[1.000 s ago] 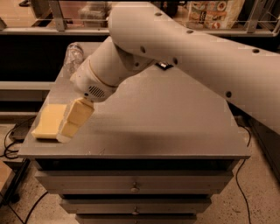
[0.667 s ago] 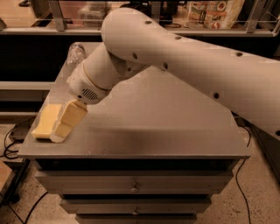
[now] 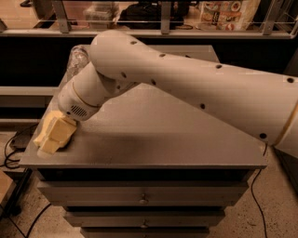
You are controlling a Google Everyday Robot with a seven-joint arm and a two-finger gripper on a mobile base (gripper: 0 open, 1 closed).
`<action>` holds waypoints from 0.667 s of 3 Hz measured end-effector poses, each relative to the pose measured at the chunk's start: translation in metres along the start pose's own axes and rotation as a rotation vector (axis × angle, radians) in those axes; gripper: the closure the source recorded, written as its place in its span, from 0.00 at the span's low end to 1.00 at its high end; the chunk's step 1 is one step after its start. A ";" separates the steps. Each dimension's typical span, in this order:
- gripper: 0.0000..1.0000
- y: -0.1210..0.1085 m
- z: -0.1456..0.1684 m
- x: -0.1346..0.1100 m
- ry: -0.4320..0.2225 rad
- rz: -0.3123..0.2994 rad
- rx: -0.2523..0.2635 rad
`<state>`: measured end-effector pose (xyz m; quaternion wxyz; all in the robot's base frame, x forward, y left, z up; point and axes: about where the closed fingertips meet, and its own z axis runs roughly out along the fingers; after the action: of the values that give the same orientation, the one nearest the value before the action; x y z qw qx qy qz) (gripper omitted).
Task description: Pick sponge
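The pale yellow sponge point(image 3: 43, 136) lies at the front left corner of the grey table top point(image 3: 153, 135). My gripper point(image 3: 59, 134) has come down right over it, on the sponge's right part, and covers most of it. Only the sponge's left edge and its far corner show beside the gripper. The white arm point(image 3: 186, 88) reaches in from the right across the table.
A clear plastic bottle point(image 3: 76, 59) lies at the back left of the table, partly behind the arm. The table is a drawer cabinet point(image 3: 142, 200). Cables point(image 3: 11, 148) hang by its left side. A shelf with goods point(image 3: 228, 11) runs along the back.
My gripper has moved left and down, from beside the sponge's right edge to on top of it. The sponge has stayed in its place.
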<state>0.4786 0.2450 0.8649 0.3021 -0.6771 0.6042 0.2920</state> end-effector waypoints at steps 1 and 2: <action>0.00 -0.001 0.019 0.000 -0.011 0.006 -0.010; 0.26 -0.006 0.031 0.004 -0.007 0.018 -0.018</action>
<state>0.4837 0.2663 0.8418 0.2955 -0.6733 0.6066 0.3024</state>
